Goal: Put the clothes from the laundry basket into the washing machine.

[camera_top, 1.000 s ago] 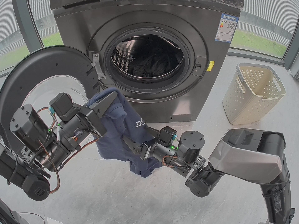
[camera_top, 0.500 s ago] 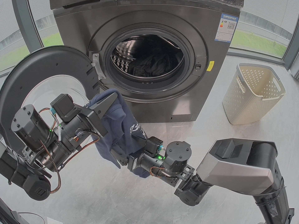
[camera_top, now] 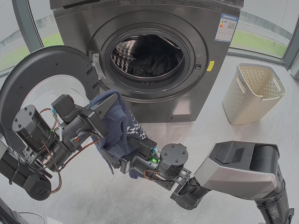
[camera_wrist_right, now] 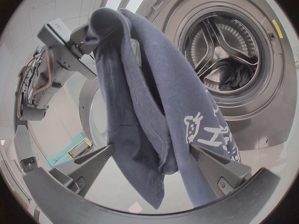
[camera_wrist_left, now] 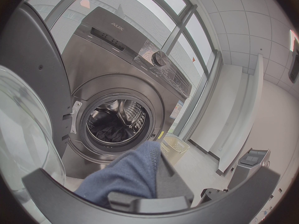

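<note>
A navy blue shirt with white print hangs in front of the washing machine, below its open drum. My left gripper is shut on the shirt's top edge and holds it up; the cloth drapes over that gripper's fingers. My right gripper is open lower down, with the hanging part of the shirt between its spread fingers. Dark clothes lie inside the drum. The cream laundry basket stands on the floor to the right of the machine.
The machine's round door is swung wide open to the left, close behind my left arm. Grey floor lies free in front of the machine. Glass walls run behind the machine and the basket.
My right arm has swung left and toward me, bringing its open gripper around the shirt's lower part. The shirt's hanging end has bunched up. The left gripper has barely moved.
</note>
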Robot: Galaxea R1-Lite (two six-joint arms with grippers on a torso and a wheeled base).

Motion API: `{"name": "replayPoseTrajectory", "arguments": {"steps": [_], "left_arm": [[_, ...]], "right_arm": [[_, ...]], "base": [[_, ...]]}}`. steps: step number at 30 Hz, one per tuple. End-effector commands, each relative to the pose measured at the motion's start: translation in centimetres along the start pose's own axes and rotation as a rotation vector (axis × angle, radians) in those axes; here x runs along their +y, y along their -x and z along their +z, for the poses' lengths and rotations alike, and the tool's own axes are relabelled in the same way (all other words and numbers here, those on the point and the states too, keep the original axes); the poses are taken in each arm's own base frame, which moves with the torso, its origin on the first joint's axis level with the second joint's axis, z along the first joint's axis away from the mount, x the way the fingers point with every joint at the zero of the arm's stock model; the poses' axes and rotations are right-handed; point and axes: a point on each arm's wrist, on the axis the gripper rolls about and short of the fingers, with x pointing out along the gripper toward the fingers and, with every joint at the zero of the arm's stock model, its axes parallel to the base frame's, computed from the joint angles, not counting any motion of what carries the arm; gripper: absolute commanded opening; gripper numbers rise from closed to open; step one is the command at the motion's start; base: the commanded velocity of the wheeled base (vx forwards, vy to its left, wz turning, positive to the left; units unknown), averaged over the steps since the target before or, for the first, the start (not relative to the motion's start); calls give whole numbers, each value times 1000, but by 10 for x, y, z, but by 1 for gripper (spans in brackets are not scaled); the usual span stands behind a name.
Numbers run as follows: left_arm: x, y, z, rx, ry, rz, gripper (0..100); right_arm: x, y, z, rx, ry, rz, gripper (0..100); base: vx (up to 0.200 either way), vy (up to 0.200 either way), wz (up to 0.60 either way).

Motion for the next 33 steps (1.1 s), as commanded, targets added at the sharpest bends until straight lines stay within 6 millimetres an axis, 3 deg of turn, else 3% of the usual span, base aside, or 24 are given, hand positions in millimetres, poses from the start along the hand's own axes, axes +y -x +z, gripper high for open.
{"name": "replayPoseTrajectory", "arguments": {"steps": [1, 11, 23, 33], "left_arm": [[0, 0, -1, 2, 1, 0, 0], [2, -1, 1, -4, -2, 6, 0], [2, -1, 1, -5, -2, 6, 0], [2, -2, 3, -16, -4, 6, 0]], "right_arm": [[0, 0, 13, -33, 1, -1, 100], [10, 12, 11, 13, -5, 11, 100], [14, 11, 13, 6, -7, 20, 100], [-25, 15, 17, -7, 8, -121, 100]], "base": [[0, 0, 0], [0, 0, 0], [0, 0, 0], [0, 0, 0]]}}
